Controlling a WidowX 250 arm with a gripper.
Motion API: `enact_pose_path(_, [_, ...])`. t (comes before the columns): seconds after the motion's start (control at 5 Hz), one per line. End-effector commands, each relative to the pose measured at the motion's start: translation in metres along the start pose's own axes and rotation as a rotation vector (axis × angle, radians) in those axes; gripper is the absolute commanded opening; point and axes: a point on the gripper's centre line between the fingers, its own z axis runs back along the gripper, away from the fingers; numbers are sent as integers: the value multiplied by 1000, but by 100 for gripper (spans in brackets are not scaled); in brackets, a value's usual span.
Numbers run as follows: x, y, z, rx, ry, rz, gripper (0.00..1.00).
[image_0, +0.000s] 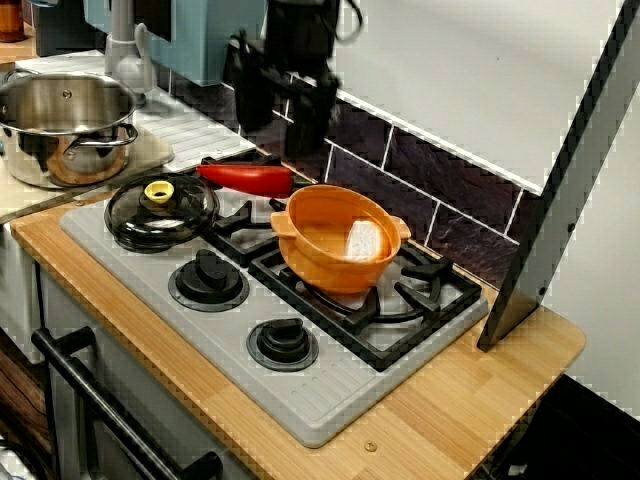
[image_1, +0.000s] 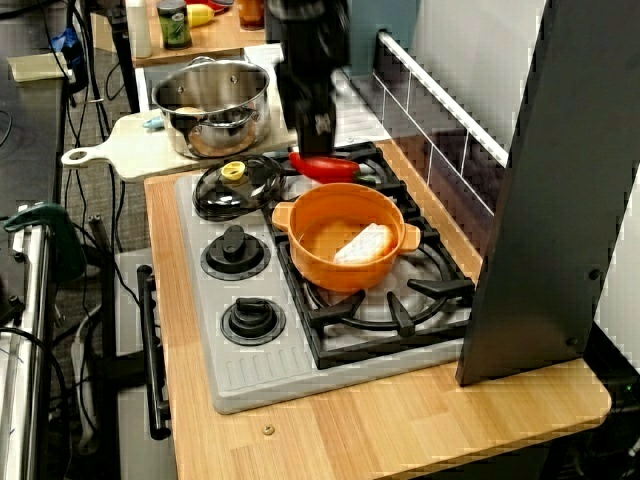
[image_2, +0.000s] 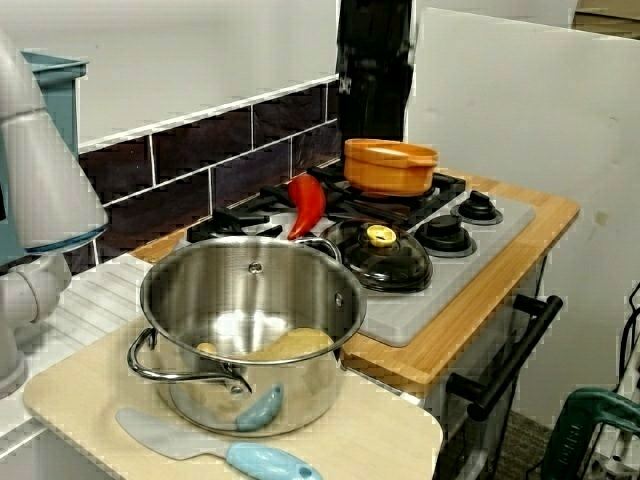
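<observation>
**A:** Any writing to read?

**B:** Only a label on the jar (image_1: 174, 24) far back, and it is too small to make out.

**A:** Counts, then?

**B:** Two pots. One is an orange pot (image_0: 320, 272) on a stove (image_0: 330, 400) grate, with one pale piece (image_0: 365, 240) inside. The other is a steel pot (image_0: 60, 150) on the cutting board (image_1: 115, 155). There is also one black lid (image_0: 160, 212), two knobs (image_0: 208, 275) (image_0: 283, 343), one blue spatula (image_2: 235, 457) and one red pepper (image_0: 245, 178).

**A:** And the end effector?

**B:** The end effector (image_0: 290, 150) hangs just above the orange pot. The pepper lies on the rear grate, behind the lid and the orange pot. It looks dark and blurred, but it is released, not clenched.
</observation>
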Motion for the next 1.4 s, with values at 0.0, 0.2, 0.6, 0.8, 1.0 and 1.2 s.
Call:
enact_pose_path(0.0, [16,-16,-18,59,-18,-27,100])
enact_pose_path(0.2, [17,-16,-24,56,-8,-12,100])
enact_pose_path(0.6, [18,-13,-25,47,-3,-6,100])
enact_pose_path(0.8, [18,-12,-26,42,2,-6,100])
enact_pose_path(1.0, [20,-12,-27,42,6,-3,100])
enact_pose_path(1.2, [19,-11,-27,39,9,-3,100])
